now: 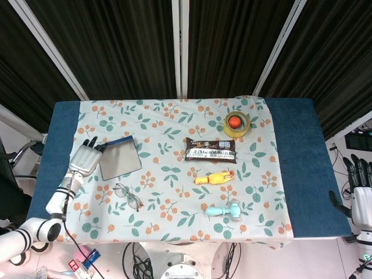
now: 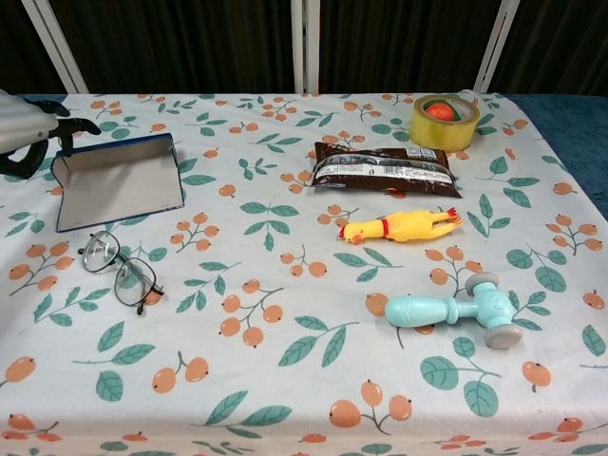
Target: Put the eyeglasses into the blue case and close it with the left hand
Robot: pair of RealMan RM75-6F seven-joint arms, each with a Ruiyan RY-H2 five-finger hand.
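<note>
The blue case point(image 1: 119, 158) point(image 2: 119, 180) lies open and flat at the table's left side, grey lining up. My left hand point(image 1: 84, 158) point(image 2: 28, 133) is at its left edge, dark fingertips curled onto the case's upper left corner, touching but not gripping it. The eyeglasses point(image 1: 128, 196) point(image 2: 119, 268) lie on the cloth just in front of the case, apart from it and from the hand. My right hand point(image 1: 360, 197) hangs off the table at the far right with its fingers upright, apart and holding nothing.
A tape roll around an orange ball point(image 1: 236, 123) point(image 2: 444, 119) stands at the back right. A dark snack packet point(image 1: 210, 149) point(image 2: 385, 169), a yellow rubber chicken point(image 1: 214, 178) point(image 2: 399, 226) and a teal toy hammer point(image 1: 224, 211) point(image 2: 456, 309) lie right of centre.
</note>
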